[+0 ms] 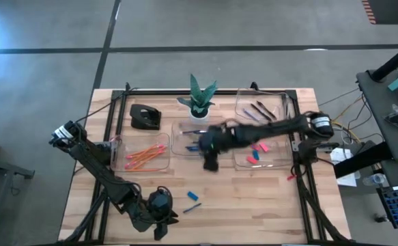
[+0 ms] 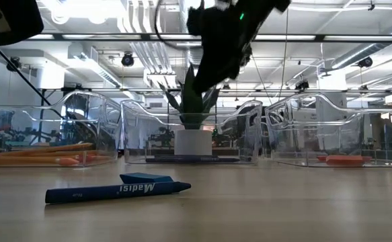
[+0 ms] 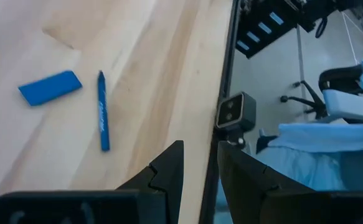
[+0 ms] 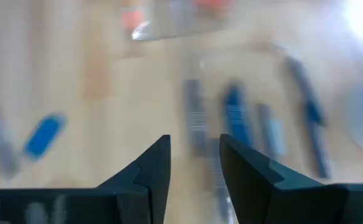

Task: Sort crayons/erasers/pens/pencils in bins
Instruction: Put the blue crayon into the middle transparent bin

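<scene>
My right gripper (image 1: 210, 162) hangs over the near edge of the middle bin (image 1: 178, 147), its fingers (image 4: 153, 165) parted with nothing between them. My wrist view blurs what lies below: blue crayons (image 4: 237, 118) in that bin, I think, though I cannot count them. My right arm stretches across the eraser bin (image 1: 280, 160), hiding part of it; pink erasers (image 1: 261, 146) show beside it. Pens (image 1: 261, 109) lie in the bin behind the erasers, orange pencils (image 1: 144, 156) in the bin left of the middle one. In front of the middle bin, on the table (image 1: 253, 205), lie a blue eraser (image 3: 50, 87) and a crayon (image 2: 118, 191) printed "Madisi". My left gripper (image 3: 200, 171), slightly open and empty, hangs in the air near the table's front edge.
</scene>
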